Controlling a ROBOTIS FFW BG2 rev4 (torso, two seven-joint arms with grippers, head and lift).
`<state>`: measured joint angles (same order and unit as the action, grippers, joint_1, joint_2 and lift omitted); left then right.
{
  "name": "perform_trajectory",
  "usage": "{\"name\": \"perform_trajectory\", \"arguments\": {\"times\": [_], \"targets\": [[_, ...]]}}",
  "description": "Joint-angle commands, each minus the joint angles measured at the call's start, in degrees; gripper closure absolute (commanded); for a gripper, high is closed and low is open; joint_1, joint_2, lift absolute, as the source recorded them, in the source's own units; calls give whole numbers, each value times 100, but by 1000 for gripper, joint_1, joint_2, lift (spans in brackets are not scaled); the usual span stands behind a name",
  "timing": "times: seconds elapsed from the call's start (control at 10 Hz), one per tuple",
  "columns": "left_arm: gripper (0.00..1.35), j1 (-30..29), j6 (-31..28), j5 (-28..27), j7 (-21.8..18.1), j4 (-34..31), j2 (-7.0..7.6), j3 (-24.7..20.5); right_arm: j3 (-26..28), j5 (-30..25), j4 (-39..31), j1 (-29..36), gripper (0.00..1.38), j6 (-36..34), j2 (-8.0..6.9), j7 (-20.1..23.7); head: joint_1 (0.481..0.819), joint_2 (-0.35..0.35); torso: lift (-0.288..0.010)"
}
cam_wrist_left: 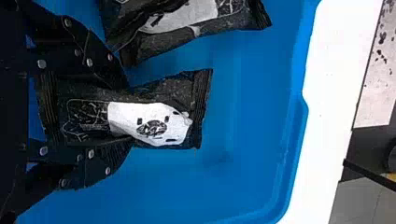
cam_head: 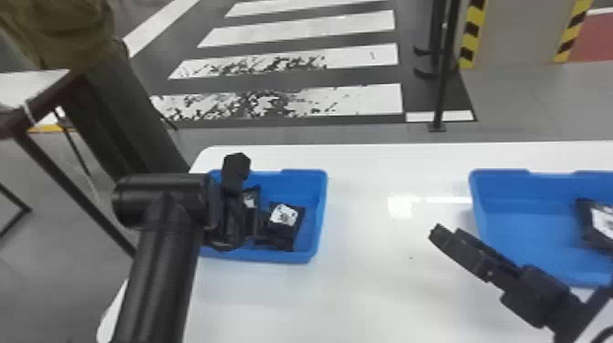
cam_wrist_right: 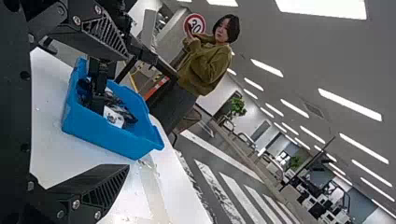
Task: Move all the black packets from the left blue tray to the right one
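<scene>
Left gripper (cam_head: 251,225) tight on a white-labelled black packet (cam_wrist_left: 128,114), right gripper (cam_head: 446,236) spread wide.

From the head view, I see my left gripper (cam_head: 241,223) over the left blue tray (cam_head: 319,214), left of centre, black packets (cam_head: 283,223) inside. At lower right, my right gripper (cam_head: 443,233) is near the right blue tray (cam_head: 506,188), which holds a packet (cam_head: 598,223) at the frame's edge.

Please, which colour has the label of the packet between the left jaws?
The label is white with black marks, best seen in the left wrist view.
</scene>
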<state>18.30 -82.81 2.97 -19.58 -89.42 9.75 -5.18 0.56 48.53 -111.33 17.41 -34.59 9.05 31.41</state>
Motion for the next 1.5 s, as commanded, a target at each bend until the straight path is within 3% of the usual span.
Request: {"name": "perform_trajectory", "arguments": {"times": [0.0,0.2,0.6,0.7,0.9,1.2,1.4], "targets": [[1184,-86,209,35,-46,47,1,-53,1,38,3,31,213,0,0,6,695,239,-140],[1188,-311,519,206,-407,-178,27,-179,1,72,-26,73,211,0,0,15,695,237,-140],[1188,-1394,434,960,-626,-1921,18,-613,-68,95,-68,45,211,-28,-9,24,695,220,-140],[1188,-1661,758,1257,-749,-2245,18,-636,-90,106,-68,2,211,-56,-9,24,695,219,-140],[1188,-2139,1545,1931,-1119,-2681,89,-373,-113,95,3,-152,208,-56,0,24,695,203,-140],[1188,-2744,1658,2514,-1268,-3370,106,267,-193,38,256,-602,208,-56,88,15,695,88,-140],[1188,-2800,1503,2640,-1286,-3510,106,610,-285,-65,635,-926,206,-56,176,15,695,33,-140]]}}
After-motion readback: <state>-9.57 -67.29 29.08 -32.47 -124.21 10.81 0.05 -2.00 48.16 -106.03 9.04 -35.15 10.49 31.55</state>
